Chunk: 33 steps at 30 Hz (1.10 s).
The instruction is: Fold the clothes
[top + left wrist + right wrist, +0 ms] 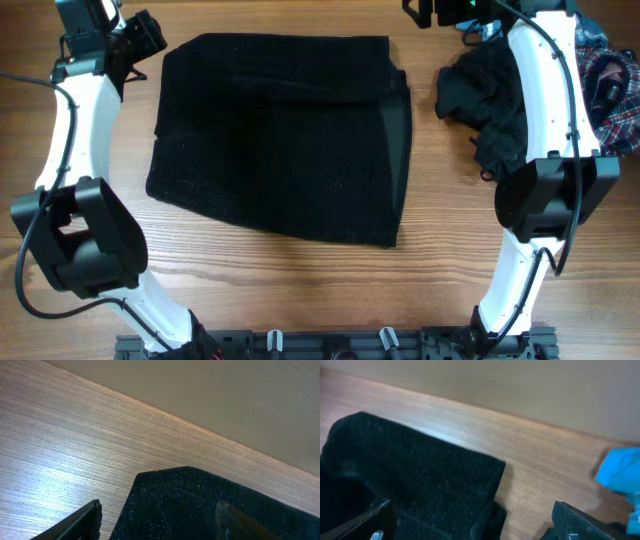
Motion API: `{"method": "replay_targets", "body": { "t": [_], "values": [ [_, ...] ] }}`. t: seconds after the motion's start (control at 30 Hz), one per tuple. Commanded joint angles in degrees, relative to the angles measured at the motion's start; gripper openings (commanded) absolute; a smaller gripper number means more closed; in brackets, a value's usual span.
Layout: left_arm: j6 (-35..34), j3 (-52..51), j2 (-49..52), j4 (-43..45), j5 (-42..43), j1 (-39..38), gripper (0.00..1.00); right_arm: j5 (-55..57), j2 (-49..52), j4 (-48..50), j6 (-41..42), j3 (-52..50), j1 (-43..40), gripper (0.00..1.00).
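A black garment [280, 135] lies spread flat in the middle of the wooden table, with a folded strip along its right edge. My left gripper [145, 38] is open at the garment's far left corner; in the left wrist view that corner [200, 505] lies between its jaws [160, 520]. My right gripper [425, 12] is open at the far right corner; the right wrist view shows that corner [420, 480] between its jaws [470, 522]. Neither gripper holds anything.
A crumpled black garment [485, 100] lies at the right beside my right arm. More clothes, plaid and dark blue [610, 85], are piled at the far right edge. A blue cloth [620, 472] shows at the right of the right wrist view.
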Motion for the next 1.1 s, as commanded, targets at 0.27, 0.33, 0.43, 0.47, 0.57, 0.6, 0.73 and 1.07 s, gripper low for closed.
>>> {"method": "replay_targets", "body": {
  "t": [0.27,0.33,0.43,0.47,0.57,0.6,0.73,1.07],
  "values": [
    [1.33,1.27,-0.04,-1.01,-0.92,-2.08,0.91,-3.08,3.21,-1.38,-2.89,0.59,2.29,0.99],
    [1.36,1.27,-0.02,-1.22,-0.94,-2.40,0.97,-3.13,5.27,-1.20,-1.51,0.59,2.60,0.99],
    [1.38,1.27,0.00,-1.16,-0.94,-2.47,0.99,-4.26,8.81,-1.49,2.12,0.59,2.69,0.95],
    [1.38,1.27,0.00,-1.09,-0.96,-2.47,1.00,-5.01,9.86,-1.60,2.75,0.59,2.69,0.94],
    [1.40,1.27,0.00,-0.90,-1.22,-2.43,1.00,-6.38,12.15,-1.18,5.20,0.59,2.69,0.91],
    [1.38,1.27,0.00,-0.81,-1.40,-2.43,1.00,-6.40,12.55,-0.96,6.16,0.59,2.69,0.92],
    [1.38,1.27,0.00,-0.79,-1.38,-2.43,0.99,-7.52,15.26,0.33,7.74,0.59,3.21,0.92],
    [1.36,1.27,0.00,-0.81,-1.38,-2.43,1.00,-10.45,20.90,7.48,15.06,0.59,3.48,0.89]
  ]
}}
